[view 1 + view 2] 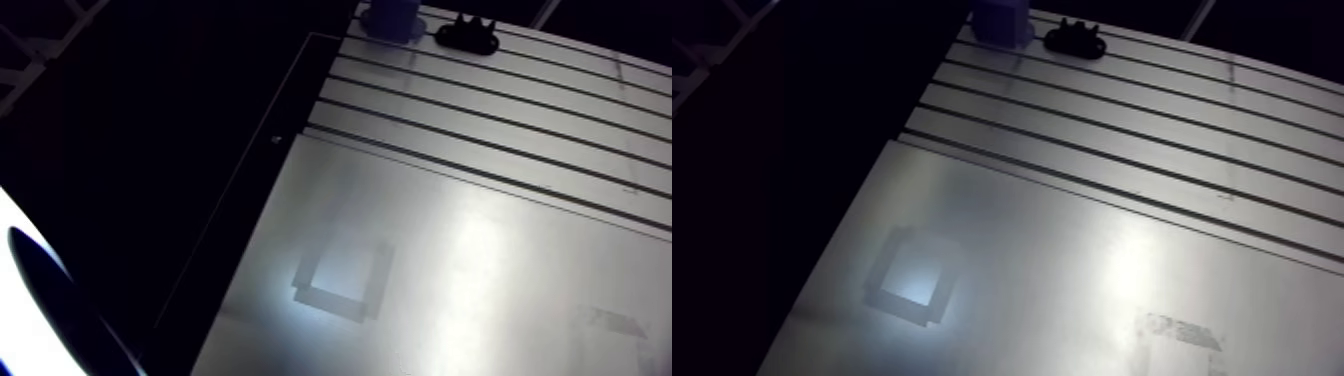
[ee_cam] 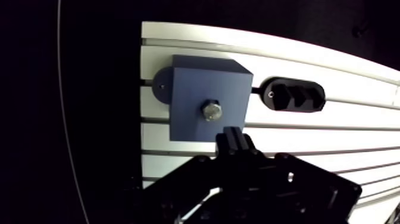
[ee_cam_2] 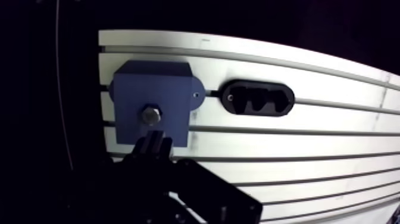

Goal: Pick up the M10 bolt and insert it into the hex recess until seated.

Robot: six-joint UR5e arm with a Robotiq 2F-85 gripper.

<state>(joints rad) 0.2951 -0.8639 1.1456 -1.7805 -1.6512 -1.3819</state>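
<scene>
Arm view. Slotted aluminium table, grooves running across the far half. The near half is a smooth plate with glare on it. A square tape outline lies on the plate's left part, and a second scuffed tape patch sits near the right. At the far edge stands a blue block, cut off by the frame, with a black holder just to its right, the two apart. The gripper does not show here.

Wrist view. The blue block sits over the table slots, with a rounded mounting ear and screw on each side. The M10 bolt sits in the middle of the block's top face; its metal hex head shows, and the shank is out of sight. How deep it sits I cannot tell. The black holder lies beside the block: oblong, with toothed recesses inside and a small screw at the end nearer the block.

The gripper comes up just short of the bolt, dark against the table. Its fingers are drawn together into one narrow tip with nothing between them. The tip is close beside the bolt head, not around it; whether it touches the block is unclear.
</scene>
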